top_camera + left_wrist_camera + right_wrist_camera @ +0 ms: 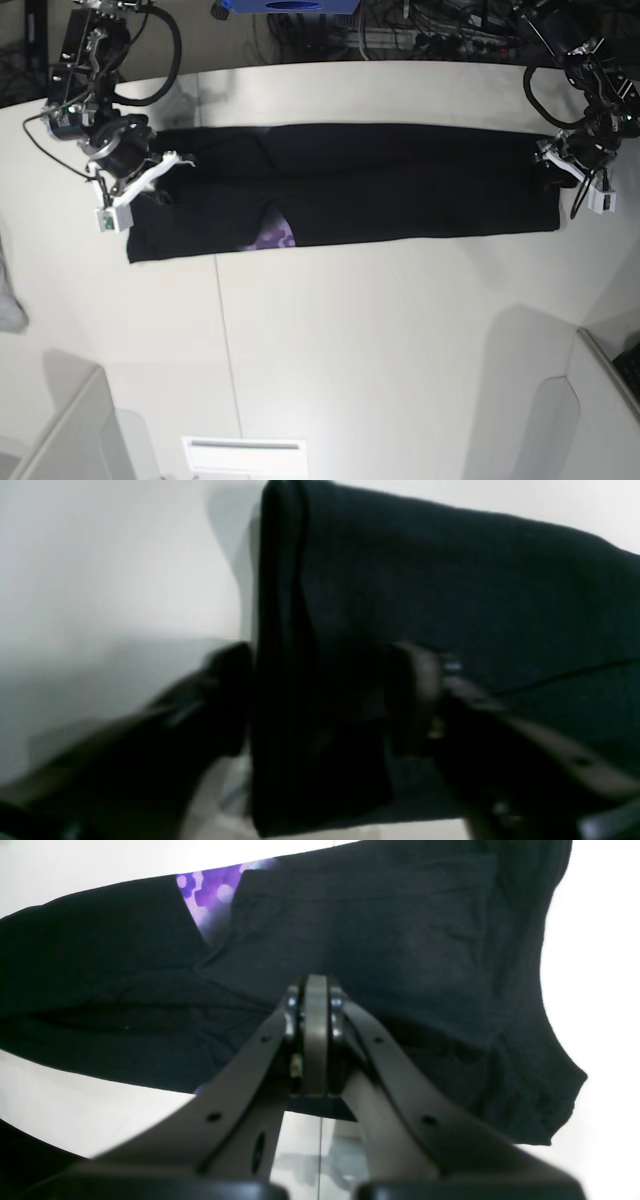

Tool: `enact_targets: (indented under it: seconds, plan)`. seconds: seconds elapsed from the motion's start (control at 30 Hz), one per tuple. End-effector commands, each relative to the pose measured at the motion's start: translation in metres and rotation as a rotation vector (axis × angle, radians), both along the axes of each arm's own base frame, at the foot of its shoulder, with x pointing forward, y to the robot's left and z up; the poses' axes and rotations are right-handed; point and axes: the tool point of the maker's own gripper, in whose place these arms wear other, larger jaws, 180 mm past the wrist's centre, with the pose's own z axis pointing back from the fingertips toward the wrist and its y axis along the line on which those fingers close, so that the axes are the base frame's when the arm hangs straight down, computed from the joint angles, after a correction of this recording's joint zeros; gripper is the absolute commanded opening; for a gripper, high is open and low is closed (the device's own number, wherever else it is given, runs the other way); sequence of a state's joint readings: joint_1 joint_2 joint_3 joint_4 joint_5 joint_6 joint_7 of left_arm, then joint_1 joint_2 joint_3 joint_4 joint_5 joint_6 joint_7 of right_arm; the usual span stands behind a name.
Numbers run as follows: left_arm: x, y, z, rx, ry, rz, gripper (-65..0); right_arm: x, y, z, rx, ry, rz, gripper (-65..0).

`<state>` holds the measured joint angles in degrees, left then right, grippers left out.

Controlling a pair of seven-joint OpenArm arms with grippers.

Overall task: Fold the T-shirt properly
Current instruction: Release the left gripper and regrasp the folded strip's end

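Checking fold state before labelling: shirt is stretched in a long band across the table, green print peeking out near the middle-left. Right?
Not quite. The print showing on the T-shirt is purple, not green; the base and right wrist views show it. The long band across the table is correct.

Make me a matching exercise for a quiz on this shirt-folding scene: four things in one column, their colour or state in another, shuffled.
Things:
1. T-shirt
2. print
3. right tool
4. table

Colour or state:
A. white
B. purple
C. shut
D. black, laid out in a long strip

Pairs: 1-D, 2-B, 3-C, 4-A
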<state>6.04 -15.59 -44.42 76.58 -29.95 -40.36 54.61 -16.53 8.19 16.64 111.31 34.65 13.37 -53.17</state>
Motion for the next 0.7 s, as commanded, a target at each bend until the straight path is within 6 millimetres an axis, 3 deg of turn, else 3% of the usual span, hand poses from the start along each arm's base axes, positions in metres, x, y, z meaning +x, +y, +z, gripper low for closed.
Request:
enact_targets:
  seconds: [0.0,0.13,0.23,0.27,0.53,0.67]
  plan:
    - [-0.006,0.004,-0.003,0.017,0.042,-0.006,-34.4,0.007,0.0,0.012,0.002,-0.049,0.006,-65.0]
    - [-0.007,0.003,-0.004,0.016,0.045,-0.006,-46.6,0.007,0.0,0.012,0.002,-0.049,0.006,-65.0]
    - [-0.007,0.006,-0.002,0.022,0.043,-0.004,-63.2,0.008,0.0,0.012,0.002,-0.05,0.005,-65.0]
    - [-0.006,0.007,-0.001,0.022,0.04,-0.001,-65.0,0.008,0.0,0.012,0.002,-0.05,0.005,-65.0]
    - [0.002,0.023,0.02,0.086,-0.031,-0.001,-65.0,0.008,0.0,0.012,0.002,-0.05,0.005,-65.0]
    - [-0.004,0.024,0.029,0.129,-0.06,-0.018,-65.0,0.008,0.0,0.012,0.002,-0.051,0.005,-65.0]
